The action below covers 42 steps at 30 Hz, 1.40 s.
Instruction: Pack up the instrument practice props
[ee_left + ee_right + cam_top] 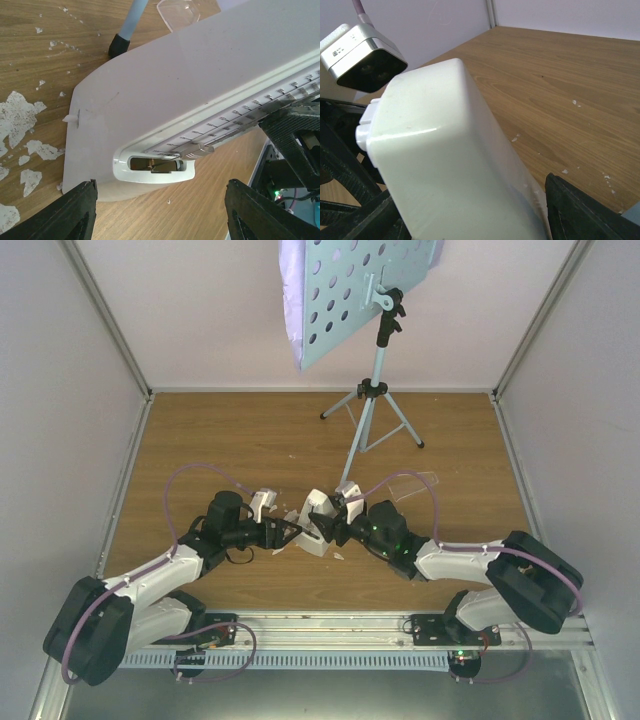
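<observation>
The white metronome stands upright at the table's middle, between both grippers. My right gripper straddles it with jaws open. In the right wrist view its body fills the space between the fingers, with a sliver of wood showing beside one. My left gripper is open just short of the metronome's base, holding nothing. The light-blue music stand stands at the back on thin tripod legs. Lilac sheet music hangs at its left edge.
A clear plastic piece lies right of the metronome, near a stand foot. White crumbs are scattered on the wood to the left. Grey walls close in the table on three sides.
</observation>
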Available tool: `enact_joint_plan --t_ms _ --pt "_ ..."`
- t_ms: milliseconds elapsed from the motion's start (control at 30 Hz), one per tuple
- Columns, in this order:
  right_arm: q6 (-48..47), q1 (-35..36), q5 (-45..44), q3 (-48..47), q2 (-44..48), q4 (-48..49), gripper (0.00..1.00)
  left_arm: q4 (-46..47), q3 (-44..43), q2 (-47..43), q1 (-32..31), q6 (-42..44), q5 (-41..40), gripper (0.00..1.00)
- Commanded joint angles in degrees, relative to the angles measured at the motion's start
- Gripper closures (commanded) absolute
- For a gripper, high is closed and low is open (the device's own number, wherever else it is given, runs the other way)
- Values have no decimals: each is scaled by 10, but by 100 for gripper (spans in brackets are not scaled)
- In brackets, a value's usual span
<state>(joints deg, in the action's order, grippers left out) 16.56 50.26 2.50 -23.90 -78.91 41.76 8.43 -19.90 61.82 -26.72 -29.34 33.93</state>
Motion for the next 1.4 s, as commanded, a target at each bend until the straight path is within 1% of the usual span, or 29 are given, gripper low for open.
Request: enact_joint_plan --t_ms 0,100,167,267,367,500,600,700,833,967,1067,1200,1367 --pt "4 -8 -13 -10 2 6 28 35 9 -3 -3 15 -8 29" --pt "2 -8 -11 -4 10 10 26 40 9 -7 -3 17 -8 29" --pt "-3 -8 -8 -1 17 12 22 43 9 -8 -3 19 -6 29" --pt "-11 -8 5 7 34 17 12 47 9 -10 -3 21 -4 27" --pt "-20 -8 18 15 56 12 4 48 9 -12 -3 22 -3 27" --pt "-33 -8 35 21 111 -33 1 57 9 -21 -3 23 0 24" --pt "-22 -18 5 22 166 -92 0 65 8 -21 -2 29 -5 19" --pt "22 -69 9 38 221 -135 1 90 13 2 5 29 -2 15" --pt "115 -186 19 59 273 -202 0 125 4 54 6 28 24 12" --pt "161 -308 42 47 251 -281 0 129 -9 89 6 36 30 12" --pt "179 -387 79 39 217 -303 2 149 -4 108 5 40 47 12" --pt "180 -434 83 15 176 -334 5 143 -21 149 -3 55 61 13" --pt "165 -450 60 -9 132 -355 5 155 -26 155 -27 58 62 13"
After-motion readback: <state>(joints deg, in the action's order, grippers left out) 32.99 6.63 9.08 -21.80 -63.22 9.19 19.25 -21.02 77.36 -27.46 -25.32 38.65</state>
